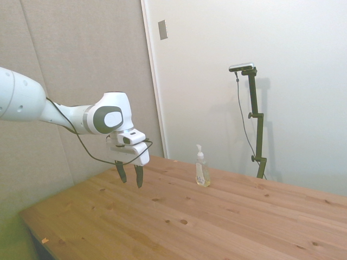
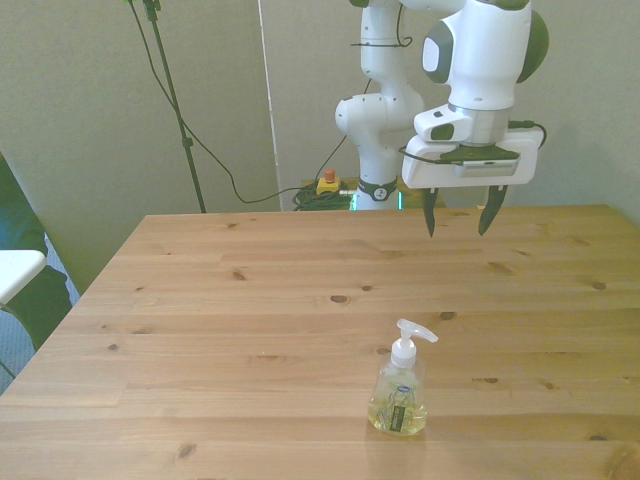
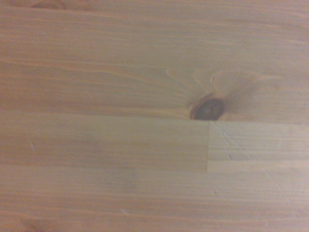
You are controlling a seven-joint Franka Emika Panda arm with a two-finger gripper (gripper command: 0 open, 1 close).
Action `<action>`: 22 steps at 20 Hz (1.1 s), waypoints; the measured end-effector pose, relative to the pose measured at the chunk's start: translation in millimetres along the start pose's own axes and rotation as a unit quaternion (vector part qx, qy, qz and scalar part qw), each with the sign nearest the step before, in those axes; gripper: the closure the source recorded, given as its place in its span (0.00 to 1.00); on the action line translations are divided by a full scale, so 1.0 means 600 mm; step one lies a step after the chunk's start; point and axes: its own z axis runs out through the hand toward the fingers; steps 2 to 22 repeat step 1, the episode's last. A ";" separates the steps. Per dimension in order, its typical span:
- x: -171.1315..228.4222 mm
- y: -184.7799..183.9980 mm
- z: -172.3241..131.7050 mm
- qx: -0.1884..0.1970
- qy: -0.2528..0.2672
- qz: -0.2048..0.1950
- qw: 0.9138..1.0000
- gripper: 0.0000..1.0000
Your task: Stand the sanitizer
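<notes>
The sanitizer (image 2: 399,393) is a small clear bottle of pale yellow liquid with a white pump top. It stands upright on the wooden table (image 2: 230,330), near the table's edge closest to the front camera. In the side view the sanitizer (image 1: 202,169) stands toward the table's far side. My gripper (image 2: 459,216) hangs open above the table, well away from the bottle, with nothing between its dark fingers. From the side, the gripper (image 1: 129,175) is to the left of the bottle, a little above the wood. The wrist view holds only bare wood with a dark knot (image 3: 209,108).
A red-topped button box (image 2: 327,183) and cables lie by the arm's base behind the table. Something white (image 2: 18,270) sits past the table's edge at the front view's left. Walls close in behind the table in the side view.
</notes>
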 end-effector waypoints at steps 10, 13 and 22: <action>-0.005 0.012 0.000 0.001 0.001 0.005 1.000 0.00; -0.005 0.012 0.000 0.001 0.001 0.005 1.000 0.00; -0.005 0.012 0.000 0.001 0.001 0.005 1.000 0.00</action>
